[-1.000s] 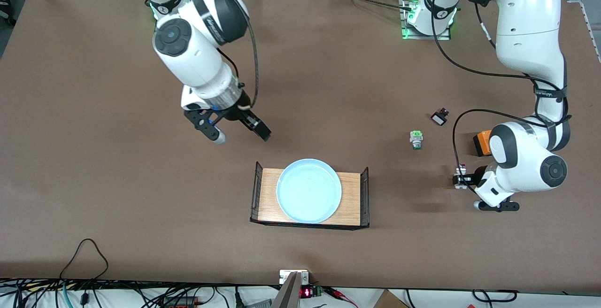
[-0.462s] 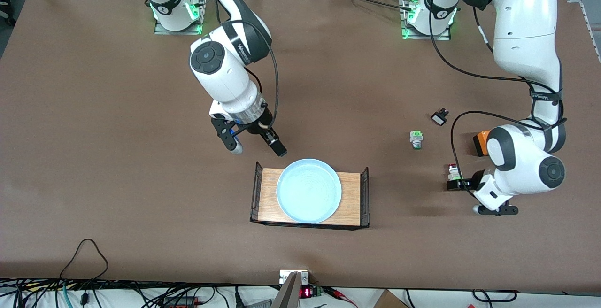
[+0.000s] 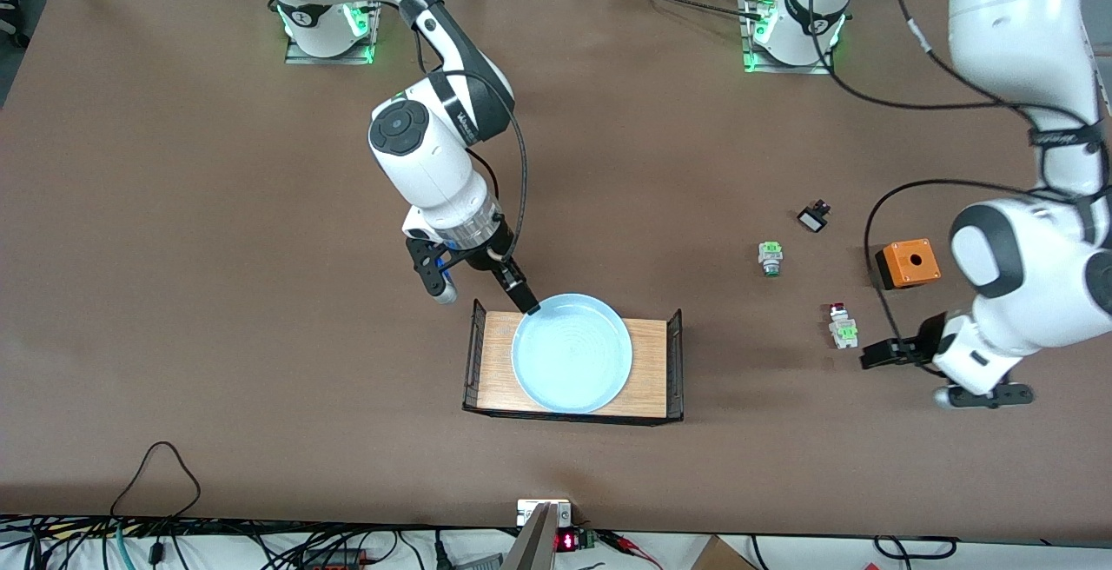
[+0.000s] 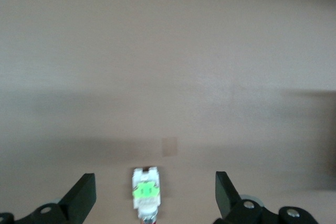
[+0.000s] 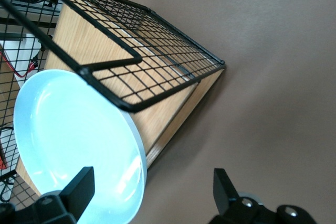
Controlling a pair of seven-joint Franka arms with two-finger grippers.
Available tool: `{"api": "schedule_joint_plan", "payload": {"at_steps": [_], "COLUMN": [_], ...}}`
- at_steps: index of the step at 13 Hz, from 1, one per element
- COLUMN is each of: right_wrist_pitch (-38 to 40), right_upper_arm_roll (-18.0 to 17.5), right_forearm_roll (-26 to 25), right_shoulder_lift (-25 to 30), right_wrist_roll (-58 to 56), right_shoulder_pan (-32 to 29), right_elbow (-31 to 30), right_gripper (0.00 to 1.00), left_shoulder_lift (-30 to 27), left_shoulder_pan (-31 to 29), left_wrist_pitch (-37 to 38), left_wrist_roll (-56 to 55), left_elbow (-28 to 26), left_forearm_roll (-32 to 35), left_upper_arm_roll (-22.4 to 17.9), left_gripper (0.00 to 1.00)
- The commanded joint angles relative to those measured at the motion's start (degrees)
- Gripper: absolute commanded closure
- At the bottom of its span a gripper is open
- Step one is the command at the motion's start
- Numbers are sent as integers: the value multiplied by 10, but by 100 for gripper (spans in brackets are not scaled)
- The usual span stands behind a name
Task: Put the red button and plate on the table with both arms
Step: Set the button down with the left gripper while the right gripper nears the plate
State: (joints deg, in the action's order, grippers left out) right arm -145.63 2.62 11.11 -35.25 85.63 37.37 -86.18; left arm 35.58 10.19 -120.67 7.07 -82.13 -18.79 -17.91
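Observation:
The light blue plate [image 3: 572, 353] lies on the wooden tray [image 3: 651, 361] near the table's middle. My right gripper [image 3: 484, 294] is open above the plate's rim, on the side toward the robots, with one finger [image 3: 524, 299] over the rim. The right wrist view shows the plate [image 5: 73, 135] and the tray's mesh end [image 5: 131, 56] between the open jaws of that gripper [image 5: 152, 181]. The red button [image 3: 841, 325] lies on the table [image 3: 217, 248] toward the left arm's end. My left gripper [image 3: 912, 376] is open beside it, apart from it. In the left wrist view the button [image 4: 145, 192] lies between the spread jaws of the gripper [image 4: 155, 182].
A green-white part [image 3: 770, 257], a small black piece [image 3: 813, 218] and an orange box [image 3: 907, 263] lie on the table farther from the front camera than the red button. Cables hang along the table's front edge.
My right gripper moved down toward the plate's rim. My left gripper let go of the red button and drew back toward the left arm's end; the button now lies free on the table.

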Motion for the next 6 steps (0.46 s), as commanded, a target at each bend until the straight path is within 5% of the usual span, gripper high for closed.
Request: {"api": "schedule_joint_plan", "payload": {"at_steps": [1,5,6], "right_wrist_pitch": [-9,-14,-14], "right_upper_arm_roll": [6,6,6], "right_forearm_roll": [7,8,7], "right_shoulder_lift": [-39,-50,-49], "right_wrist_roll": [9,9,9], "right_shoulder_pan": [7,6,7], "right_elbow": [47,53,53], "right_gripper": [0,1,7], "left_shoulder_lift": [-74,-154,-178], "left_shoulder_pan": [-10,-84,-101], "left_wrist_pitch": [61,146,181], "left_wrist_roll": [-64,-99,-111], "left_elbow": [-13,-10,-10], "left_forearm_roll": [83,175,193], "left_upper_arm_roll": [16,126,152], "left_gripper": [0,0,0]}}
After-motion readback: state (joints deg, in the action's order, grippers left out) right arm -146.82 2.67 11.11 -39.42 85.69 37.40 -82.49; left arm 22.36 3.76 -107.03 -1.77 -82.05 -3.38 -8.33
